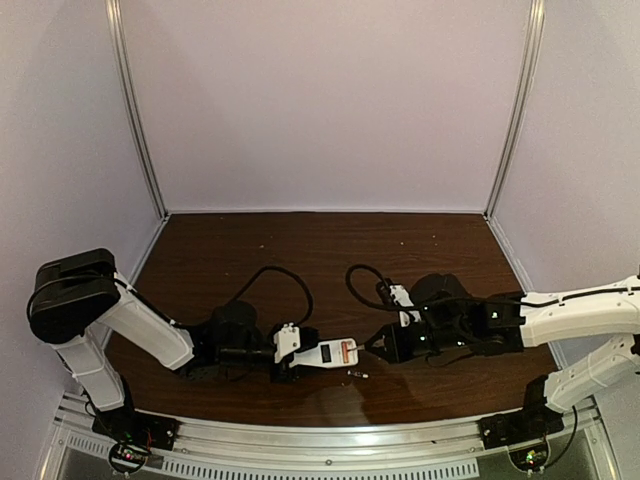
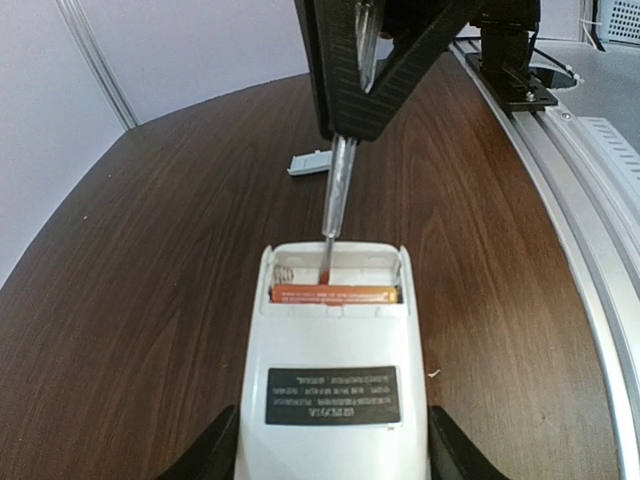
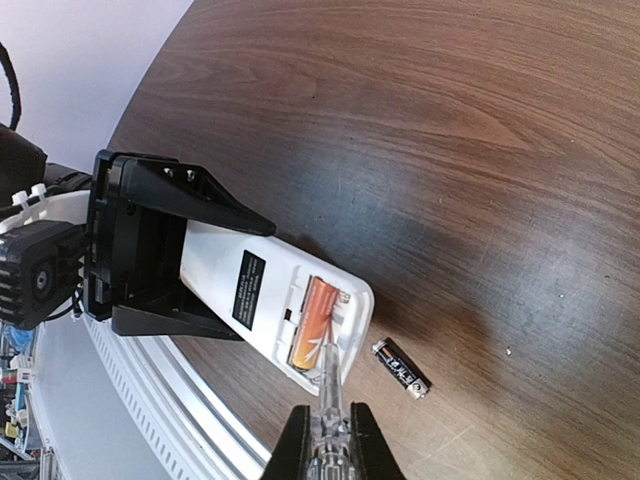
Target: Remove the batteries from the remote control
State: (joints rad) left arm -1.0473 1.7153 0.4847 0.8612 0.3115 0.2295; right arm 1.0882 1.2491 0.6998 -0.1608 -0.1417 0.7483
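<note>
The orange battery (image 2: 335, 294) sits in the open bay of the remote control (image 2: 335, 370), which is clamped between the left gripper (image 2: 333, 455) fingers. Out past the right gripper (image 3: 328, 440), pinched tight, a screwdriver (image 2: 338, 190) tip touches that battery. A dark battery (image 3: 401, 368) lies loose beside the tip. This looks like the prying step; next comes a gentle upward lever.

Dark wood-grain table (image 1: 300, 245) w/ pale lilac walls (image 1: 320, 100) on 3 sides, alu corner posts (image 1: 138, 110).
</note>
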